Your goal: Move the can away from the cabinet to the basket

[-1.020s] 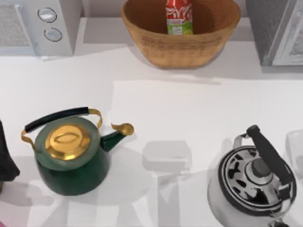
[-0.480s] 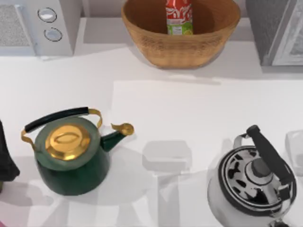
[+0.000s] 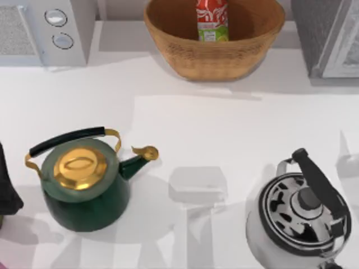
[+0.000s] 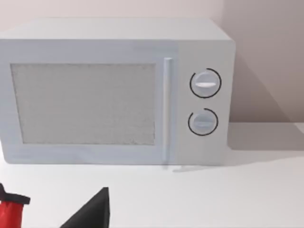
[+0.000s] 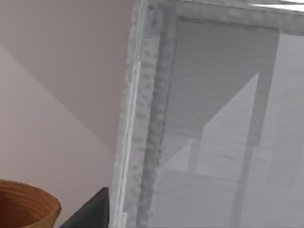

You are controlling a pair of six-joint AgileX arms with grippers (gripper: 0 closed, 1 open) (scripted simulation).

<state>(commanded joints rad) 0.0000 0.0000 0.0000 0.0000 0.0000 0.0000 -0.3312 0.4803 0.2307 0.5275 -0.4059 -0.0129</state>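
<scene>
Standing upright inside the basket (image 3: 213, 47) is the can (image 3: 212, 21), red top with white lettering and a green and white band below, so it's sitting in the wicker bowl at the middle of the tabletop's (image 3: 185, 123) far edge. The cabinet (image 3: 328, 36) is occupying the far right corner, well apart from the can, with the basket's right rim lying between them.

From above I'm also seeing the white microwave (image 3: 47, 31) with its two dials in the far left corner, the green kettle (image 3: 84, 179) with the gold lid near the front left, and the chrome kettle (image 3: 300, 216) with a black handle at the front right corner. A dark object is poking in at the left edge of the tabletop.

My left wrist camera is looking straight at the microwave (image 4: 114, 92) front on, mesh door and both dials, which the overhead shot is cropping. It's also catching a small red thing (image 4: 10, 213) low on the table that I can't make out.

My right wrist camera is giving me the cabinet's (image 5: 209, 123) speckled edge and pale panel close up, plus a sliver of the basket's (image 5: 26, 206) rim beside it.

Whether either of my grippers is spread or pressed together, I can't tell.
</scene>
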